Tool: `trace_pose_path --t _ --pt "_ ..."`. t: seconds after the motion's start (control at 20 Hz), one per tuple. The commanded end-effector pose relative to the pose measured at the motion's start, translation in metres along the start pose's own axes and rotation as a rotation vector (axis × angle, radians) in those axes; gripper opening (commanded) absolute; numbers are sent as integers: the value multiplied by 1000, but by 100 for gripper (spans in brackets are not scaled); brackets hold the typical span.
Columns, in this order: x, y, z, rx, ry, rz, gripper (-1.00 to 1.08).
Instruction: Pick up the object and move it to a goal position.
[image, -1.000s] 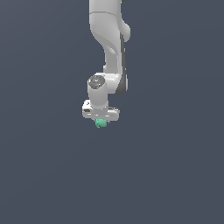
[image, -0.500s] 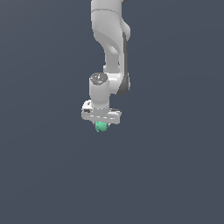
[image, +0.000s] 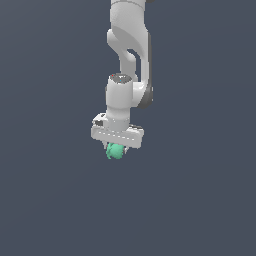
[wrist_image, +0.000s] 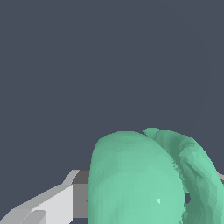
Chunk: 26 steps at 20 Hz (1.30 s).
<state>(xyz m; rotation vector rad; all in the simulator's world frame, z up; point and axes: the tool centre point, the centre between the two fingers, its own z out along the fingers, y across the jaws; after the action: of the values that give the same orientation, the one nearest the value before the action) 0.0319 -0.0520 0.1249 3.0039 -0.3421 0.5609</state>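
The object (image: 115, 151) is a small teal-green lumpy blob hanging under the white arm's hand in the exterior view. My gripper (image: 116, 149) is shut on it, and the fingers are mostly hidden behind the blob and the hand's body. In the wrist view the object (wrist_image: 144, 179) fills the lower part of the picture, with a curved ridge along one side, and one white and grey finger (wrist_image: 57, 203) presses against it. No goal marker shows in either view.
Plain dark grey-blue ground lies all around the arm (image: 129, 60) in both views. No other object, container or edge shows.
The arm has turned at the wrist and shifted slightly toward the exterior view's right, carrying the blob with it. The grip stays the same.
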Motion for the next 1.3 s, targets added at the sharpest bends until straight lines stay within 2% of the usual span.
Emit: trace_pose_path --t 0.0,0.45,1.25 --pt "22 -5 -13 -7 68 20 -100" --pt "85 -18 -60 -35 276 80 -100" --pt "151 -32 -141 -75 547 158 -100"
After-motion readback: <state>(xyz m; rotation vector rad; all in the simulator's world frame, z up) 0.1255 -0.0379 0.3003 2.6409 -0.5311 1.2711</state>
